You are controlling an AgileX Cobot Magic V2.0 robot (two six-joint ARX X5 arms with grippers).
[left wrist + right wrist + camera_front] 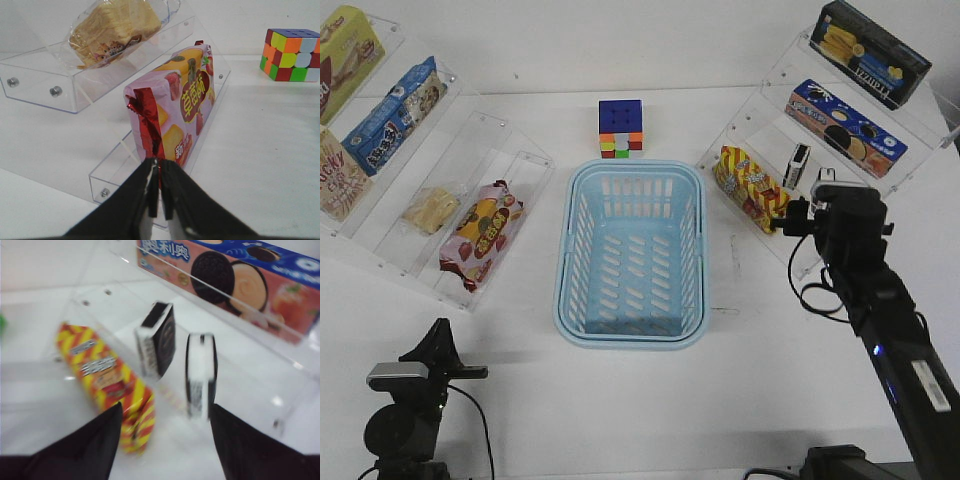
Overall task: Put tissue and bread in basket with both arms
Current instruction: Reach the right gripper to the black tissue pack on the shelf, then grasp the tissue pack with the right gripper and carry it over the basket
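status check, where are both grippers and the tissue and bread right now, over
Left gripper shut, empty, behind pink snack packet. Right gripper open, facing tissue on shelf. Bread on its shelf; basket empty.

A plain white table [740, 400] fills the whole scene. Clear tiered shelves [390, 250] stand at both sides. The light is even.

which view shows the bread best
The left wrist view: the bread fills the upper part of the picture, its clear wrapper and golden crust plain, lying on a clear shelf. The front view shows it only as a small tan patch on the left rack. The right wrist view does not show it.
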